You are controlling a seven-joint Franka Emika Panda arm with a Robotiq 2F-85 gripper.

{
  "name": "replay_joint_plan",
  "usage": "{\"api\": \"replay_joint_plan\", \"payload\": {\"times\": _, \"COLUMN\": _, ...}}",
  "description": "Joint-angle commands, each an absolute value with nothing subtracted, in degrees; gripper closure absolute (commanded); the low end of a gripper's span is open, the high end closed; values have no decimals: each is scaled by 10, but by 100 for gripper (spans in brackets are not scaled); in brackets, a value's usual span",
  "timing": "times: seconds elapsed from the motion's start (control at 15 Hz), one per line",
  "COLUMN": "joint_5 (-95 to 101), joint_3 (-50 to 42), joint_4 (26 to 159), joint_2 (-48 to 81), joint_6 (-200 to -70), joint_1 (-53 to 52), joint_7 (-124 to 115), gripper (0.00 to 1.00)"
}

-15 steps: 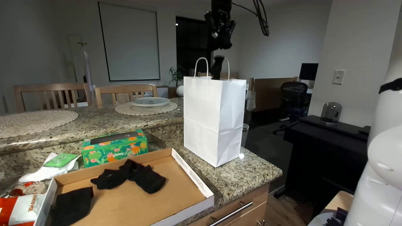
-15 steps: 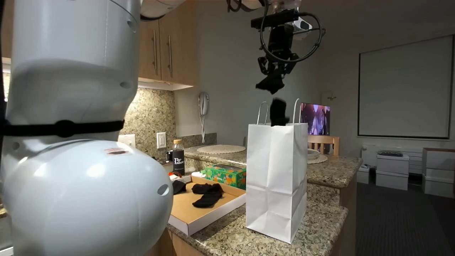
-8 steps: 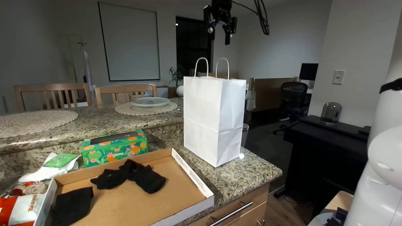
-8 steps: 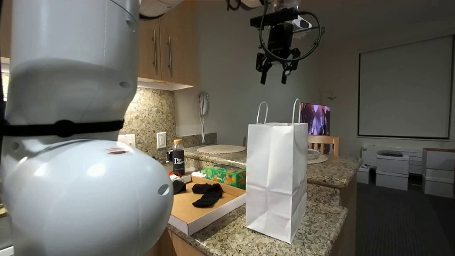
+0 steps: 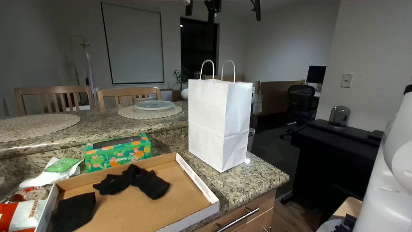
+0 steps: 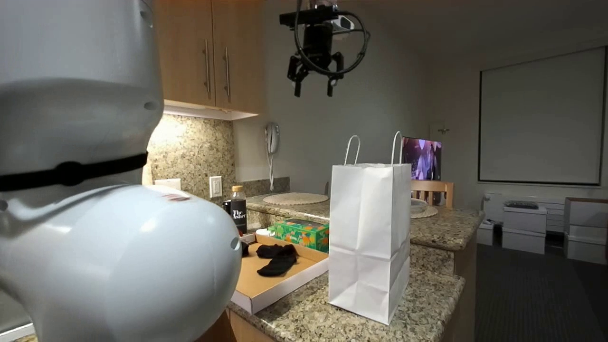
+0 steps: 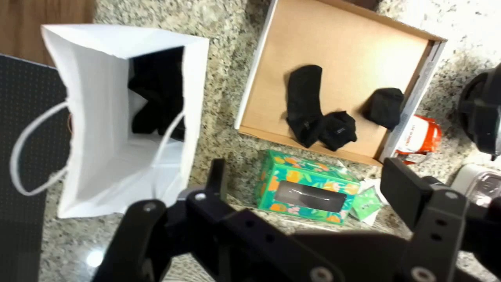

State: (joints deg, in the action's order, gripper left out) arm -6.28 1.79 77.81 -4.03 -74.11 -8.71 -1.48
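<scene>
It's dim in here, the back wall dull and grey. In an exterior view, light from under the cupboard warms the speckled splashback, and small highlights gleam on the white arm. In the wrist view it's much brighter: the surface bleaches at upper right, a round glare burns at lower left, the bag is bright-rimmed and greyer inside, its handles slightly soft. The black socks swallow most detail.

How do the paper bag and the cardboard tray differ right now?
The paper bag stands tall; the cardboard tray is shallow. The bag has looped handles; the tray shows none. The bag is white inside, the tray brown. Both are open-topped and hold black cloth.
</scene>
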Motion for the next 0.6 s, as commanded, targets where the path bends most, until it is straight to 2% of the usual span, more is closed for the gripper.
{"api": "replay_joint_plan", "payload": {"times": 0.0, "joint_5": -75, "joint_3": 71, "joint_4": 911, "joint_2": -112, "joint_6": -886, "joint_1": -131, "joint_7": -93, "gripper": 0}}
{"api": "replay_joint_plan", "payload": {"times": 0.33, "joint_5": -56, "joint_3": 160, "joint_4": 1035, "joint_2": -105, "joint_6": -1108, "joint_1": -149, "joint_7": -263, "gripper": 0}}
{"api": "replay_joint_plan", "payload": {"times": 0.53, "joint_5": -33, "joint_3": 188, "joint_4": 1093, "joint_2": -62, "joint_6": -1164, "joint_1": -148, "joint_7": -344, "gripper": 0}}
